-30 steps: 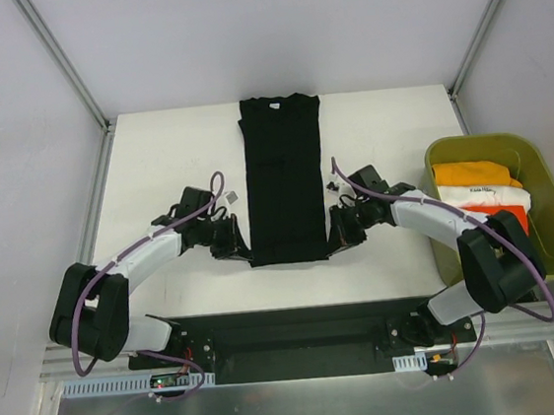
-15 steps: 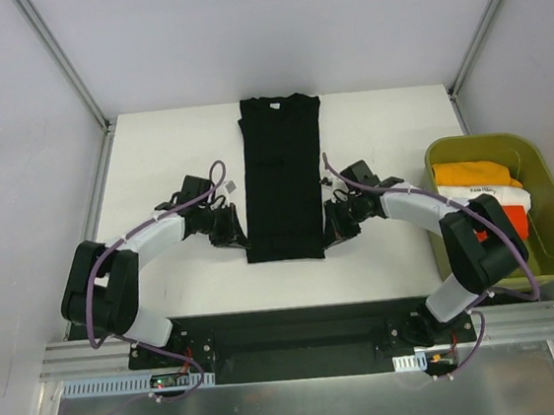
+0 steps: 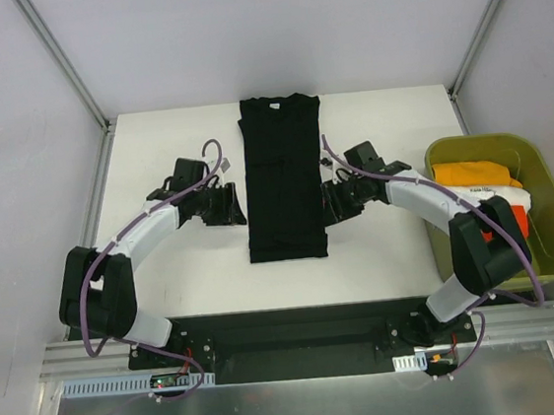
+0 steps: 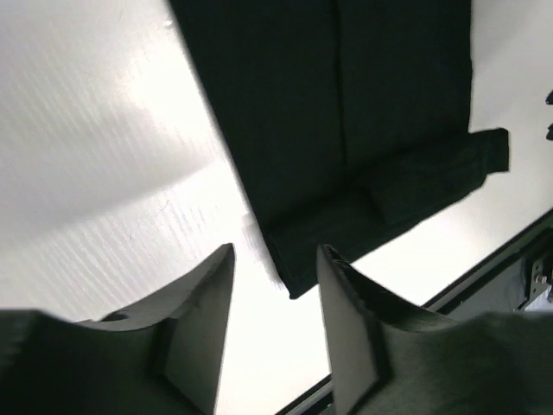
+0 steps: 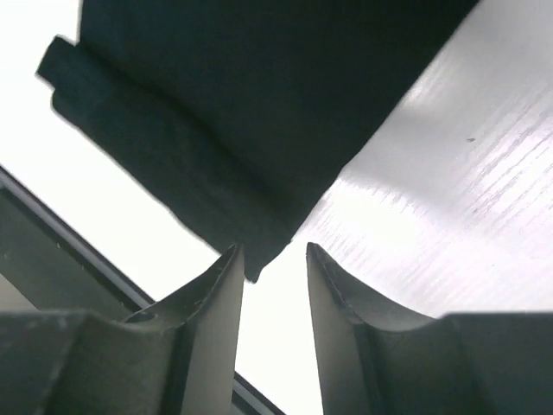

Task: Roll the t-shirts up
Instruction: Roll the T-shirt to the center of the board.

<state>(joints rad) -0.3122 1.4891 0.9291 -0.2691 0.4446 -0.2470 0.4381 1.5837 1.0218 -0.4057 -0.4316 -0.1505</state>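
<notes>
A black t-shirt (image 3: 284,177), folded into a long narrow strip, lies flat on the white table (image 3: 162,150), running from the far edge toward me. My left gripper (image 3: 235,206) stands open beside its left edge. In the left wrist view the shirt's near corner (image 4: 298,272) lies just past my empty left gripper (image 4: 275,251). My right gripper (image 3: 330,203) stands open at the right edge. The right wrist view has the shirt's other near corner (image 5: 251,259) at the tip of my open right gripper (image 5: 273,249). Orange (image 3: 470,173), white (image 3: 489,195) and red-orange (image 3: 518,218) bundles sit in the bin.
The olive-yellow plastic bin (image 3: 478,142) stands off the table's right side. The black base rail (image 3: 300,329) runs along the near edge. Metal frame posts rise at the far corners of the table.
Both grippers have opened and let go of the black shirt's near corners. They moved a little away from the near hem, along the shirt's sides. The hem now lies flat.
</notes>
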